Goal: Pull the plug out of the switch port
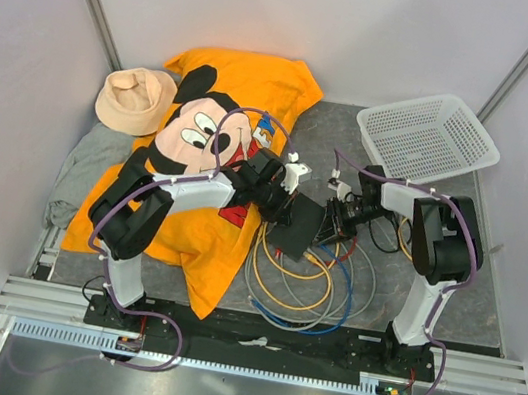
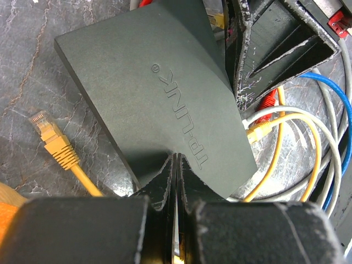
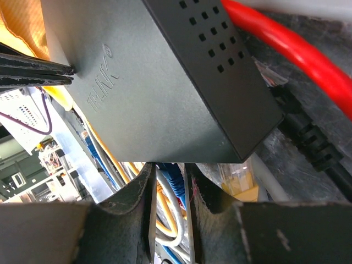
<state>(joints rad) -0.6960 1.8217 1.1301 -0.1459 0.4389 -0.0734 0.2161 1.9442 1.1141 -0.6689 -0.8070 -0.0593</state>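
The matte-black switch point(image 1: 296, 231) lies on the table between my two grippers, with coloured cables entering its near edge. It fills the left wrist view point(image 2: 154, 88) and the right wrist view point(image 3: 165, 82). My left gripper point(image 2: 176, 157) is shut and empty, its tips pressing on the switch's top; it also shows in the top view point(image 1: 281, 204). My right gripper point(image 3: 169, 168) is at the port edge point(image 1: 332, 227), its jaws narrow around a blue plug point(image 3: 175, 181) with a white cable beside it. A yellow plug point(image 2: 258, 132) sits in a port.
A loose yellow plug point(image 2: 52, 137) lies left of the switch. Coiled cables point(image 1: 300, 285) lie in front of it, and a red cable point(image 3: 286, 49) runs past it. A white mesh basket point(image 1: 427, 134) stands back right. An orange shirt point(image 1: 224, 130) and a beige hat point(image 1: 133, 100) lie left.
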